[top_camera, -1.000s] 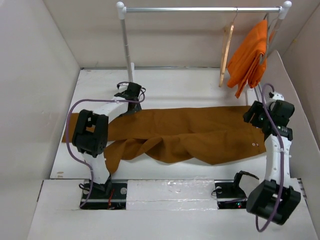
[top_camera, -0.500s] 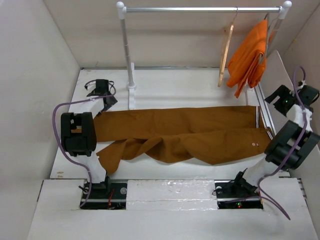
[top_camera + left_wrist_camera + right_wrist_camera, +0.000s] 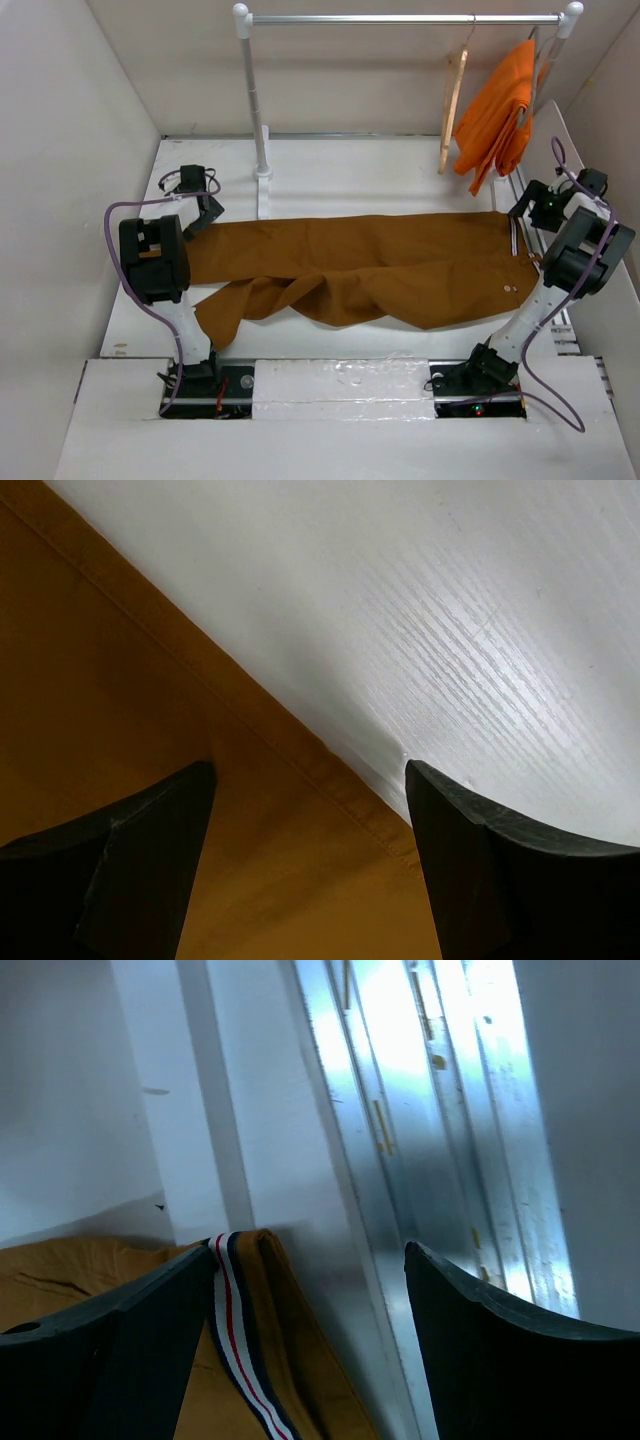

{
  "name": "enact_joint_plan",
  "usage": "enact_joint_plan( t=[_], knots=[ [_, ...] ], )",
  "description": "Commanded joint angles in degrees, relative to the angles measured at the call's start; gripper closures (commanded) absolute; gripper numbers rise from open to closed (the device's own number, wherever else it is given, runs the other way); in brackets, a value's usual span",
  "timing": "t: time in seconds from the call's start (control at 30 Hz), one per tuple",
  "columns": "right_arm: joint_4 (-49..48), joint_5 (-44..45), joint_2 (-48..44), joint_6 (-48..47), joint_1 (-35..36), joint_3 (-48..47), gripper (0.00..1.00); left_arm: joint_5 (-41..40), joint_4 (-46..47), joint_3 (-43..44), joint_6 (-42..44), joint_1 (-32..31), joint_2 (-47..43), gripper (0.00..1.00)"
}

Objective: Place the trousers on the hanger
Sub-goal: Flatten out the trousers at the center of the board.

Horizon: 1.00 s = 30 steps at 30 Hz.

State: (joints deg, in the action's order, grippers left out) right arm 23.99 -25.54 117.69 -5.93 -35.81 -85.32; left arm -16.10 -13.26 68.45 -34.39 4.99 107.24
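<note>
**Trousers** (image 3: 370, 265): spread flat on the table (image 3: 330, 165) in front of the clothes rail (image 3: 400, 18). The leg ends lie toward the rail's left post and the striped waistband lies below its right end.

**Hanger** (image 3: 453, 100): hooked on the rail near its right end, just beside the orange garment (image 3: 497, 110).

**Left gripper** (image 3: 310, 865): near the foot of the rail's left post. Jaws wide apart, astride the hem edge of a trouser leg, clamping nothing. Fingertips seem close to the cloth, though contact cannot be told.

**Right gripper** (image 3: 310, 1350): below the rail's right end. Jaws wide apart over the waistband corner and a metal track (image 3: 430, 1110), clamping nothing.
</note>
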Motion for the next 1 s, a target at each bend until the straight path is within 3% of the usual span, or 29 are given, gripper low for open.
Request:
enact_joint_plan(
  t=[0.0,0.07,0.13,0.17,0.23,0.27,0.3,0.37,0.47,0.8,0.97],
  knots=[
    [-0.35,-3.11,-0.97,-3.91,1.97,0.86,0.18,0.28,-1.07,0.11,0.38,0.45,1.92,0.27],
    [-3.32,-3.55,-1.67,-4.00,1.97,3.56,0.21,0.28,-0.46,-0.50,0.64,0.45,2.01,0.29],
    [-5.34,-3.64,-2.37,-3.03,1.97,4.63,0.25,0.80,-0.02,-1.03,0.82,0.45,2.18,0.38],
    [-6.23,-4.42,-2.55,-2.77,1.97,5.07,0.32,0.72,-0.02,-1.12,0.99,0.45,2.18,0.42],
    [-7.02,-4.61,-2.90,-2.24,1.97,5.51,0.42,1.15,0.07,-1.12,1.43,0.45,2.18,0.72],
    [-7.29,-4.78,-3.08,-1.89,1.97,5.60,0.58,1.16,-0.19,-0.95,1.61,0.45,2.27,0.83],
    [-7.55,-4.70,-3.34,-1.28,1.97,5.86,0.68,1.16,-0.37,-0.77,1.70,0.45,2.36,1.00],
    [-8.60,-4.43,-4.48,-0.32,1.97,6.30,0.87,1.33,-0.37,-0.51,2.05,0.45,2.71,1.00],
    [-10.19,-4.00,-6.59,1.19,1.45,6.92,0.98,1.59,-1.24,1.16,2.57,0.45,3.76,1.00],
    [-18.45,-5.49,-10.90,7.95,-0.13,6.92,1.00,3.88,-4.76,17.05,2.40,1.51,8.77,1.00],
    [-22.58,-6.27,-8.63,11.90,-1.28,5.43,1.00,4.49,-5.37,23.04,2.49,1.51,11.32,1.00]
  ],
)
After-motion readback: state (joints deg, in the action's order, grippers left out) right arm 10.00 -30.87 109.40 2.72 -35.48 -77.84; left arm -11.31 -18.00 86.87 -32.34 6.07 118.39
